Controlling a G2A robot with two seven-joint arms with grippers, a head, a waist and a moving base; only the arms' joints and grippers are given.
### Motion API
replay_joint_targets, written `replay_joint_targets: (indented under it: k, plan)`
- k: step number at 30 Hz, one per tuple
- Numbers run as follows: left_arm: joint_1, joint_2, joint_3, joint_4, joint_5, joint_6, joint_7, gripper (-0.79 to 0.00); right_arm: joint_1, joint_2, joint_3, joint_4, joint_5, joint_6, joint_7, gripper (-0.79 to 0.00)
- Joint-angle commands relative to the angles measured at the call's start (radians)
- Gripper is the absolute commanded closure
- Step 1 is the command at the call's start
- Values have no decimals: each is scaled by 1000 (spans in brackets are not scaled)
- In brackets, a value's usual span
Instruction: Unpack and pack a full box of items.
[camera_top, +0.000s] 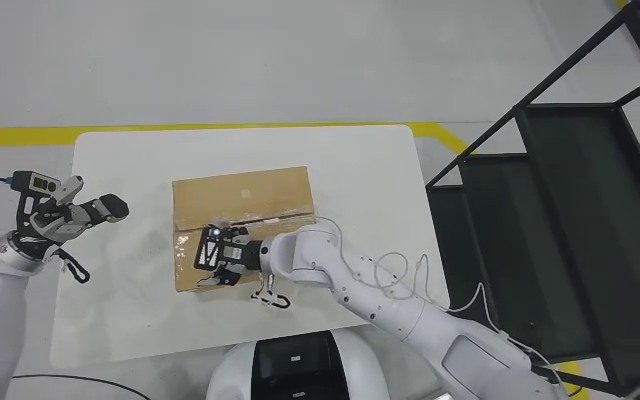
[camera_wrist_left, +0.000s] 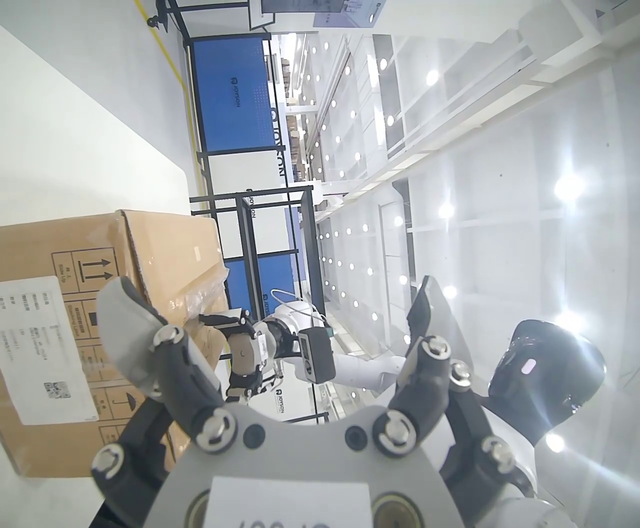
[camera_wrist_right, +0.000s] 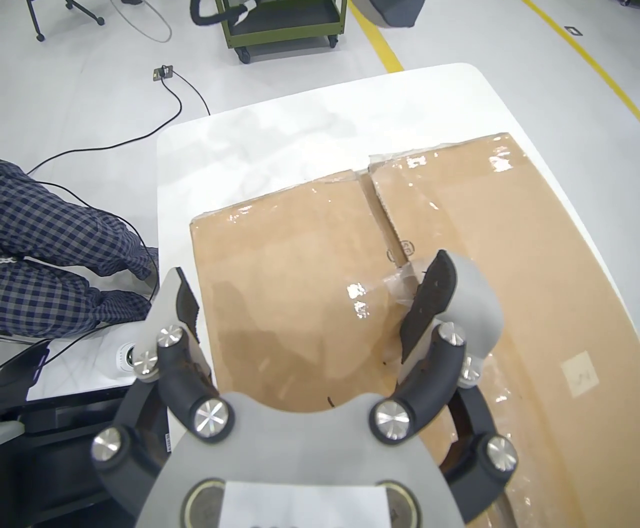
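A white bench with rounded corners (camera_top: 120, 320) carries the work. Off its right side, on the floor, stands a black stepped metal frame (camera_top: 540, 200).

A brown cardboard box (camera_top: 240, 195) lies flat near the middle of the bench, its long sides running across it. Its two top flaps are down and meet in a seam (camera_wrist_right: 380, 210) that runs the length of the lid. Glossy clear tape (camera_wrist_right: 400, 282) covers the seam and spreads over the cardboard on both sides of it. The box end that faces the left arm bears a white paper label (camera_wrist_left: 40, 345) and printed handling marks.

The right arm reaches across the near side of the bench, and its tool (camera_wrist_right: 307, 280) sits over the top of the box, towards the left end. Its jaws are spread wide and grip nothing. One dark-padded finger (camera_wrist_right: 430, 295) rests at the seam, against a wrinkled, lifted bit of the clear tape. The other finger hangs out by the box's near edge; I cannot tell whether it touches the cardboard.

The left tool (camera_wrist_left: 275, 300) is over the left part of the bench, apart from the box and pointed towards its labelled end. Its jaws are wide apart and empty.
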Motion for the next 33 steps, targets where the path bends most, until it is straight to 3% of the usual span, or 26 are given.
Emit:
replay_joint_targets:
  k: [1,6,14,20,33]
  plan:
    - [-2,0,0,2,3,1,0,-785,6,-5,-6,12,4,3,0,-785]
    - [-10,-2,4,6,8,7,0,-785,24,-13,-5,11,5,16,-15,-785]
    - [-16,-5,3,12,3,7,-10,-785,12,-1,14,-144,-103,12,-12,-785]
    - [-13,-6,-4,24,-5,2,-18,-785,37,-12,-14,-170,-139,-10,-3,-785]
    - [-22,-10,-5,29,-1,6,-13,-785,53,-18,29,-228,-114,-26,-60,-785]
